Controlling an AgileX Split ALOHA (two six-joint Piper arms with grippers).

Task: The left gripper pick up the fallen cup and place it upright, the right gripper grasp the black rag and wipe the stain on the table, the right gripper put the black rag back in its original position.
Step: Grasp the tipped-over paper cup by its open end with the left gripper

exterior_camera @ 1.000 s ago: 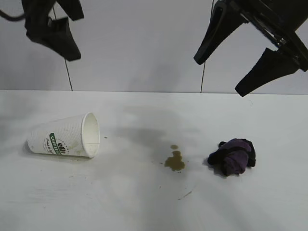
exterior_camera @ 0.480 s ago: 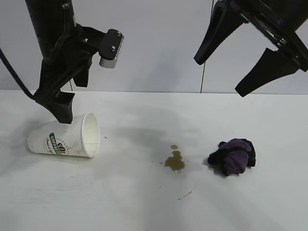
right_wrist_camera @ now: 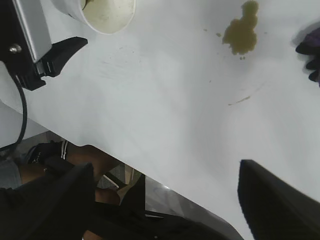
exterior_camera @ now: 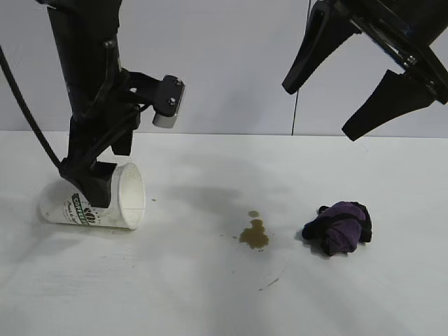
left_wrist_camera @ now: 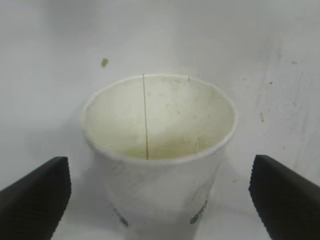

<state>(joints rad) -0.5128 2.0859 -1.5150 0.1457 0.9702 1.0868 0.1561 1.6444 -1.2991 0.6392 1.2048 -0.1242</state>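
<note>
Lowered further since half a second ago, the left gripper (exterior_camera: 92, 187) is now set down over the cup (exterior_camera: 119, 199), where earlier only its tip reached the cup's upper side; a second ago it was held high near the upper left corner. The cup is seen lying on its side on the left part of the table (exterior_camera: 210, 294), mouth turned toward the centre, green logo band facing the camera, in the same place as before. In the left wrist view the cup's open mouth (left_wrist_camera: 159, 117) is framed between the two black fingers (left_wrist_camera: 35, 192), which are spread wide on either side of it and are not touching it, so nothing is gripped. A small brown speck (left_wrist_camera: 104, 62) is seen on the table just beyond the rim. The right gripper (exterior_camera: 336, 105) is held high at the upper right, unchanged, its fingers splayed apart and empty. The stain (exterior_camera: 254, 234) lies near the table's middle, with a small dot just behind it. The rag (exterior_camera: 339, 226) is found to its right, close by but apart from it, bunched in a dark purple and black lump. A thin dark streak (exterior_camera: 269, 283) is marked on the table in front of the stain.
</note>
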